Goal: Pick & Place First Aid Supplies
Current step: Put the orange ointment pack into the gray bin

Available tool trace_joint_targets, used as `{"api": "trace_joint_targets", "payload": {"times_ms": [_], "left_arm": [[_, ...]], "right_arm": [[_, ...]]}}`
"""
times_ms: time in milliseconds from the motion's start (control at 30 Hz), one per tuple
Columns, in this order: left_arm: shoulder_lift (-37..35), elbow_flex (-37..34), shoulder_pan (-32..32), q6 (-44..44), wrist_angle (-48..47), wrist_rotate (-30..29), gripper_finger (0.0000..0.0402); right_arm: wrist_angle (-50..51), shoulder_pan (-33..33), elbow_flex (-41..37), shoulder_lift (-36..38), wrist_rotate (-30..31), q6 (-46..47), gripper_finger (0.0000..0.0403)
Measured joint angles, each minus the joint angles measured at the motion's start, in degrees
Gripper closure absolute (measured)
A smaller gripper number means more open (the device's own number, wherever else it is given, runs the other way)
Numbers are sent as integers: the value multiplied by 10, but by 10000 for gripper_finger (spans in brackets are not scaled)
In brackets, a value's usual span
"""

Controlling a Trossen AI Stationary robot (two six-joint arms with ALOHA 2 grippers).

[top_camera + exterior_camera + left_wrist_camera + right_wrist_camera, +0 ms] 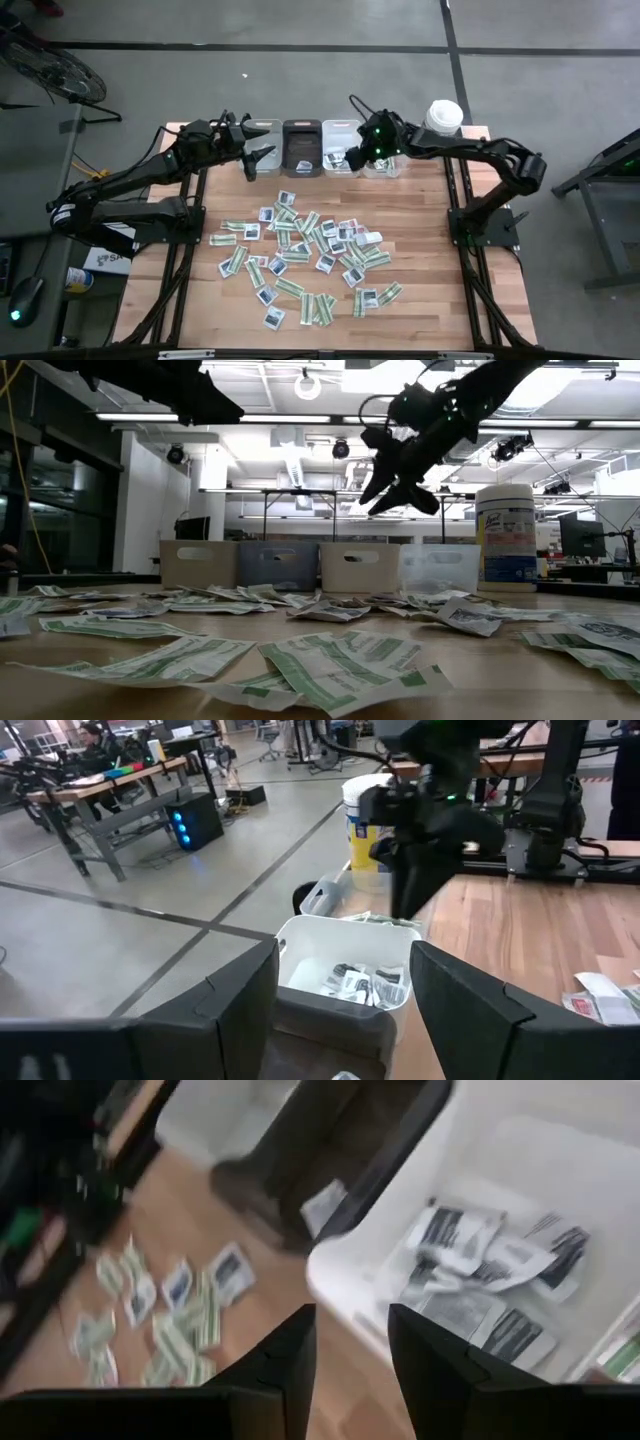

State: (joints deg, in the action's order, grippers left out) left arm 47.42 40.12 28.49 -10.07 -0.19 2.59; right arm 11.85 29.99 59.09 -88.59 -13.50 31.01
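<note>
The first aid supplies (305, 255) lie scattered as many small flat packets on the middle of the wooden table. More packets (480, 1270) lie inside the white bin (340, 135) at the far edge. My right gripper (350, 1350) hangs open above that bin's near rim with nothing between its fingers; the low view shows it (395, 490) well above the bins. My left gripper (258, 150) stands open and high by the leftmost bin (262, 132), holding nothing, and in its wrist view (345, 1010) it faces along the row of bins.
Four small bins stand in a row at the table's far edge, among them a dark bin (302, 145) and a clear bin (385, 165). A tall white canister (505, 535) stands at the far right. The near strip of the table (200, 310) is bare wood.
</note>
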Motion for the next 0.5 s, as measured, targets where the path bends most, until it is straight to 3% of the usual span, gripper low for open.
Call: {"api": "trace_joint_targets", "payload": {"times_ms": [500], "left_arm": [[0,0,0,0,0,25,181]], "right_arm": [[94,-142,0,11,52,-209,284]]}}
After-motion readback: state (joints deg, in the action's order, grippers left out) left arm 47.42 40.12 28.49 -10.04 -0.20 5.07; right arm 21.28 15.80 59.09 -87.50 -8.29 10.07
